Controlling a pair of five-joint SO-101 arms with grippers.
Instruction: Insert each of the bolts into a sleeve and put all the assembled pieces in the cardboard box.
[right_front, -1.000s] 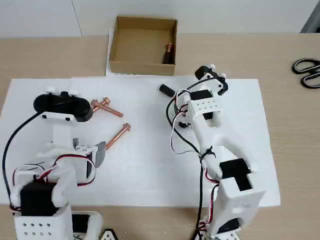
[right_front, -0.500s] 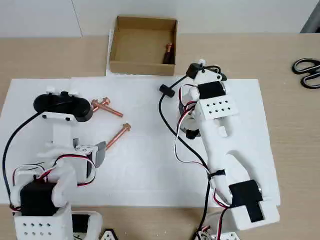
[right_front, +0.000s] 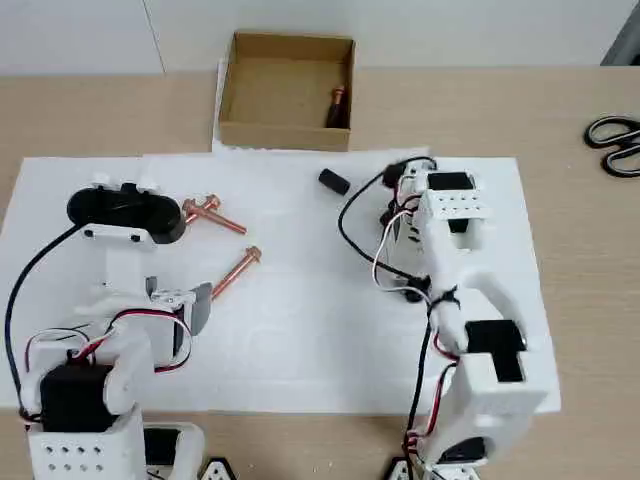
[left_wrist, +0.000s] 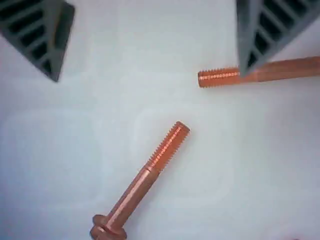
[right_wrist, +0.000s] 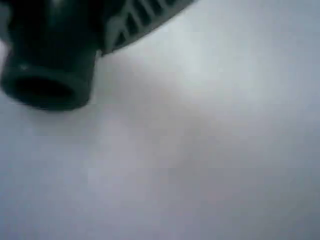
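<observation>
with the left gripper spread wide over loose bolts, and the right gripper holding another sleeve, well away from the sleeve lying near the cardboard box, a glancing touch could roll that round sleeve away.

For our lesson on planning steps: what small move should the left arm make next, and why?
Probably lower the left gripper and close it on the copper flanged bolt: the gripper is open, and that bolt lies free on the white sheet right by it, not yet in any sleeve.
</observation>
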